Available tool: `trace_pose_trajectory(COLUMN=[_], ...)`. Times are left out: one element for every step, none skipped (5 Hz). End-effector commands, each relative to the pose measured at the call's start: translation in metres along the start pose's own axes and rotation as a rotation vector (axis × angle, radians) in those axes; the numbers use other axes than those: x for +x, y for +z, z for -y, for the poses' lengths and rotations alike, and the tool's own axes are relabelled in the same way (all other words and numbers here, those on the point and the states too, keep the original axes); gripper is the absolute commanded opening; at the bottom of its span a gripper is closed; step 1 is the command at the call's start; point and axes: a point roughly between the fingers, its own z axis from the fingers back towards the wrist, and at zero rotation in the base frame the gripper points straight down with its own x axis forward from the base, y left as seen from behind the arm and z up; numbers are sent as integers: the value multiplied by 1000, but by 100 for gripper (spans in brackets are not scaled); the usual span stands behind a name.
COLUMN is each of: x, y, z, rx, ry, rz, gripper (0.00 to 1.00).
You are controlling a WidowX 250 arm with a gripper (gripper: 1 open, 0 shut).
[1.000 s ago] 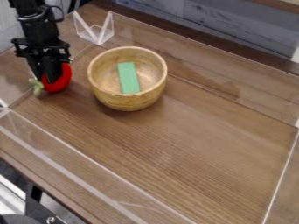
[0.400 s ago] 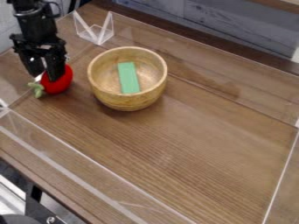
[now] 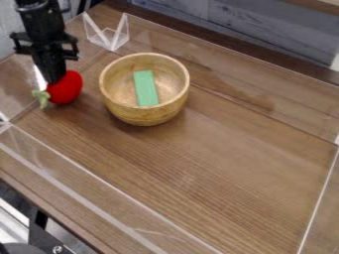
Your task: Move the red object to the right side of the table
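The red object point(image 3: 65, 86), a small round soft toy with a green leafy end pointing left, is at the far left of the table point(image 3: 212, 179), left of the wooden bowl. My gripper point(image 3: 51, 76) points straight down, its black fingers drawn together over the toy's upper left side. The fingertips meet the toy's top. Whether they pinch any of it I cannot tell, and the toy looks to be resting on the wood.
A wooden bowl point(image 3: 147, 115) holding a green rectangular block point(image 3: 146, 89) stands just right of the toy. Low clear acrylic walls point(image 3: 109, 36) edge the tabletop. Brown wood stretches across the right half and the front.
The fingers, earlier spread around the red toy, have closed together and the gripper has risen a little. The toy has stayed in about the same spot.
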Motion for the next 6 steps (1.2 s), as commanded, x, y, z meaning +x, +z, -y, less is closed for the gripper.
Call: trace_pose_trajectory(x=[7,2,-8,-18,-24,-28], y=[46,62,50,39,41,42], z=[26,59,57,47,48,46], rx=[31,10,17,32,39,49], ry=[-52,-111,-154,-192,-233,-204], rz=[114,137,120,101,98,98], gripper=[0,0,100,100,0,0])
